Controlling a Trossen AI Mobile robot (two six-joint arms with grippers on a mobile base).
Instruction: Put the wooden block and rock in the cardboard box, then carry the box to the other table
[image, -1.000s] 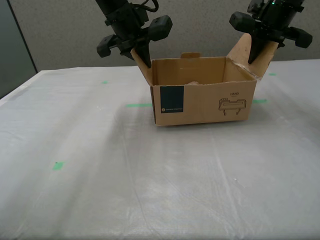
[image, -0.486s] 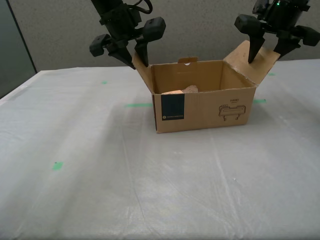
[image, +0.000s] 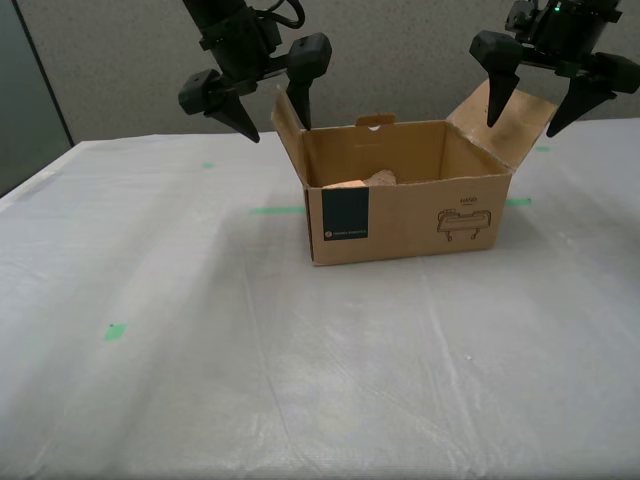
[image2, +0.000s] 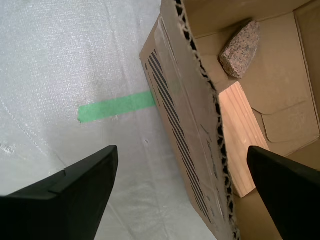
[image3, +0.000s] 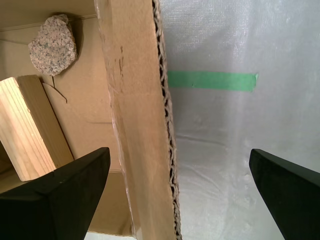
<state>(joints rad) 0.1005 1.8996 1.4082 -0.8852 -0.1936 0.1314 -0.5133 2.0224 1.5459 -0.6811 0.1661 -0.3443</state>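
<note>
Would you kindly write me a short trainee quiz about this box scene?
1. True or false: the rock and the wooden block both lie inside the cardboard box.
2. My first gripper is: A, shut on nothing; B, open astride a box flap; C, shut on the box's label.
3. What colour is the tape on the table?
Key: 1 true; 2 B; 3 green.

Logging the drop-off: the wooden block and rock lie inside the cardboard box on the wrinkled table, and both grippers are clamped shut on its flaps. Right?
Not quite: my first gripper and my second gripper are open, each straddling a flap ungripped, as the wrist views show. The wooden block and rock do lie in the cardboard box on the table.
</note>
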